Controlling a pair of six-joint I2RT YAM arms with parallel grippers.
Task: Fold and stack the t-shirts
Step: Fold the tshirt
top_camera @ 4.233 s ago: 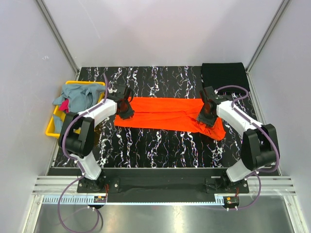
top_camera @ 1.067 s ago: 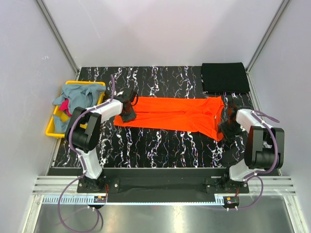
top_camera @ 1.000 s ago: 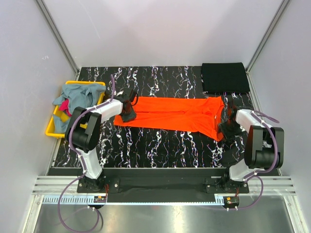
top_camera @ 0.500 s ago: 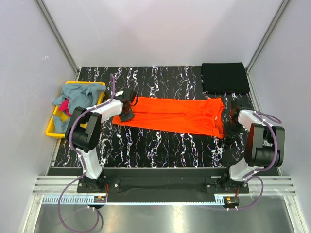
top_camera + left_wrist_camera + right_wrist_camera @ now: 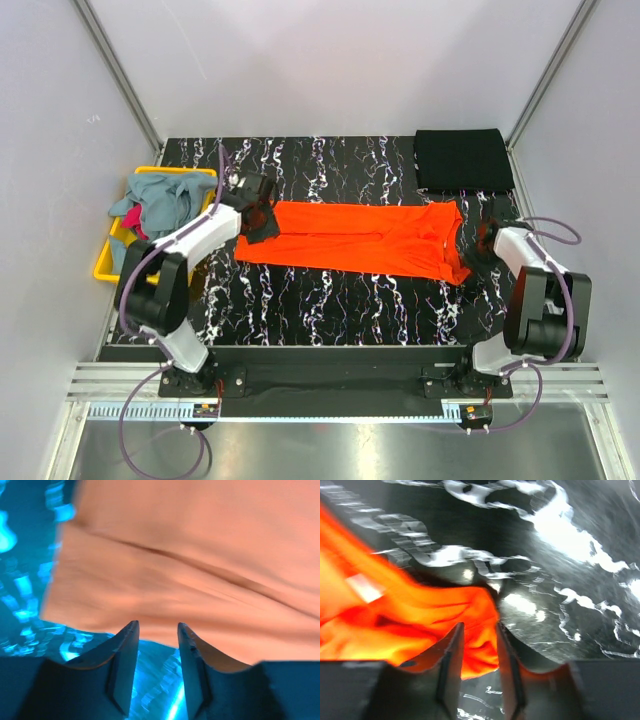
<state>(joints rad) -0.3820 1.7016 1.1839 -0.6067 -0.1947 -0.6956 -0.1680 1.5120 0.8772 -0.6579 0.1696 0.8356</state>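
Note:
A bright orange t-shirt (image 5: 355, 235) lies stretched out in a long band across the marbled table. At its left end hangs my left gripper (image 5: 258, 218), open; in the left wrist view (image 5: 157, 625) only bare table shows between the fingers, and the orange t-shirt (image 5: 200, 555) lies just beyond the tips. My right gripper (image 5: 484, 241) is just past the shirt's right end. In the right wrist view (image 5: 479, 626) its jaws stand apart over a rumpled corner of the orange t-shirt (image 5: 420, 615). A folded black t-shirt (image 5: 462, 160) rests at the back right.
A yellow bin (image 5: 105, 265) at the table's left edge holds a crumpled grey-blue shirt (image 5: 165, 195) and a magenta one (image 5: 132, 220). Grey walls close in on both sides. The table's marbled top (image 5: 330, 310) shows in front of the orange shirt.
The right gripper shut near the shirt's right corner, then opened and moved lower, to the right and slightly to the front. The left gripper lifted slightly toward the back left and opened a little wider.

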